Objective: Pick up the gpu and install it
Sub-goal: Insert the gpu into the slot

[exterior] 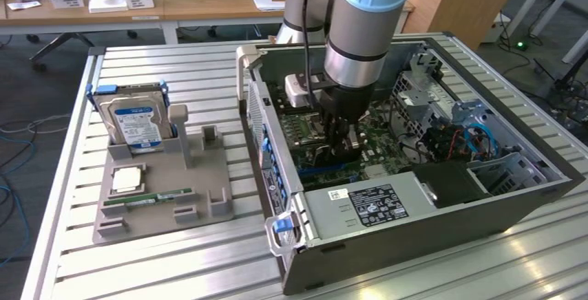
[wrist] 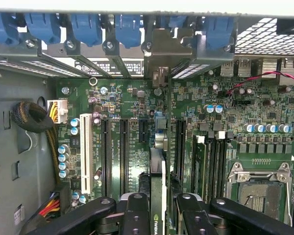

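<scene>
inside the open computer case, the gripper is clamped narrowly on the gpu, held edge-on over the motherboard among its expansion slots. pickup looks done and seating looks unfinished. the card hides whether its connector has entered a slot.

Lit brightly and evenly overall. Glare is picked up on the slatted tabletop at the exterior view's right, and the inside of the case is shaded under the arm. The vent grille is washed out, wrist view.
</scene>
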Controlling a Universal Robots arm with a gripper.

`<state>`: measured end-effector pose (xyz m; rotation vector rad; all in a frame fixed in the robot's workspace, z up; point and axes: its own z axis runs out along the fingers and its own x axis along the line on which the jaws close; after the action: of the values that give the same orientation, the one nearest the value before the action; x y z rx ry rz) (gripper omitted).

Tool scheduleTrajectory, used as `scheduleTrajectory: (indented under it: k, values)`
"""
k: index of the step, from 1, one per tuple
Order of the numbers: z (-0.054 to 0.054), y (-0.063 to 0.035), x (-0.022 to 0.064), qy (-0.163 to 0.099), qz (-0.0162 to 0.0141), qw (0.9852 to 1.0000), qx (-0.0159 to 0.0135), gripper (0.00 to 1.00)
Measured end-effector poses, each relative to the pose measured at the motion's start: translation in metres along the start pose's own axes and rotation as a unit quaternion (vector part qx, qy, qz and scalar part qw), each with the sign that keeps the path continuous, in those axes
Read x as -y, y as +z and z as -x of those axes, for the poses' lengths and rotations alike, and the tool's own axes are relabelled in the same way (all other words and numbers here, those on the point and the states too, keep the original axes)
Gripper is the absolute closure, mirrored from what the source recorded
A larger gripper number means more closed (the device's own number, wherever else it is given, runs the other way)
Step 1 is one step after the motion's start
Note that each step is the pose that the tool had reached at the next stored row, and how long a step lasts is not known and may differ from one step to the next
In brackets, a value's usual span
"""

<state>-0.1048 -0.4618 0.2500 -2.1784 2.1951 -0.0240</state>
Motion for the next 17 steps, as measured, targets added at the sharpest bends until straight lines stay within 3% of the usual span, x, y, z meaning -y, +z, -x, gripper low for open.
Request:
scheduleTrajectory:
  k: [17]
  values:
    - [0.0000, 0.0002, 0.0000, 0.000, -0.0003, 1.0000, 0.0001, 0.74]
